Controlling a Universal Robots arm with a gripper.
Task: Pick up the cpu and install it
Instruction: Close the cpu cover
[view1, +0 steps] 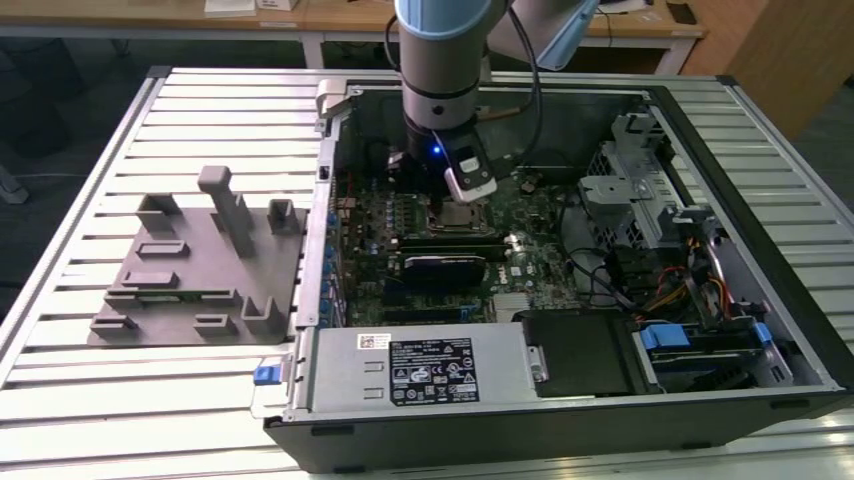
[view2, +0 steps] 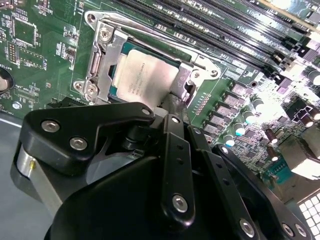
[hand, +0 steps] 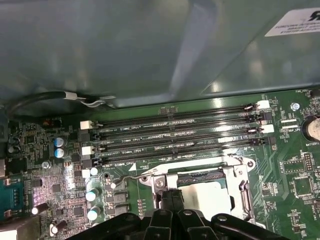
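The gripper (view2: 176, 96), fingers pressed together, meets the near edge of the cpu (view2: 145, 75), which lies in the motherboard socket (view2: 97, 65) just beneath it.

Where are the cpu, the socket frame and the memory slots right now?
cpu (view2: 145, 75), second wrist view, middle of its silvery top.
socket frame (view2: 97, 64), second wrist view, its metal side bar.
memory slots (hand: 175, 134), first wrist view, middle of the dark row.
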